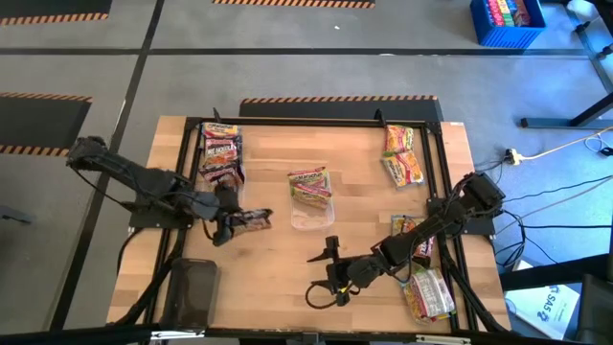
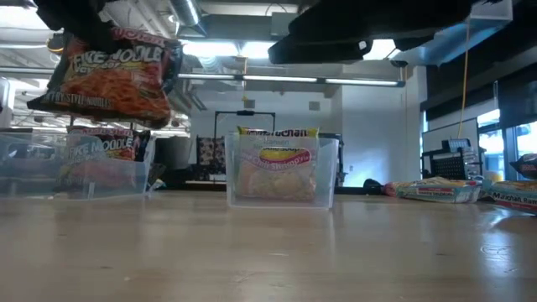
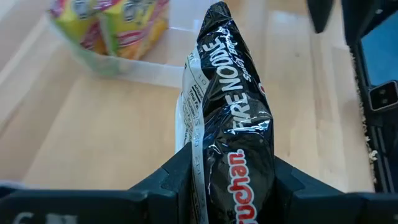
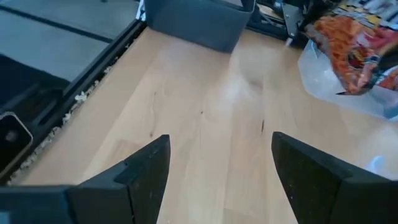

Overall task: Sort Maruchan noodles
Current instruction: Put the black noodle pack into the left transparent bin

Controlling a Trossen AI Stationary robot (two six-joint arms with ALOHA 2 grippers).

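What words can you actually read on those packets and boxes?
"FIRE NOODLE": dark packet in the left gripper.
"...uchan": same packet, start of the brand hidden.
"FIRE NOODLE": packet held up in the low view.
Yellow packet in the middle clear tray: "Maruchan" in the low view.
Packets on the right: too small.

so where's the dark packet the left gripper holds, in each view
high: dark packet at the left gripper, left of the middle tray.
low: upper left, in the air.
left wrist: centre, between the fingers.
right wrist: cannot tell.
Shared landmark: the middle tray.
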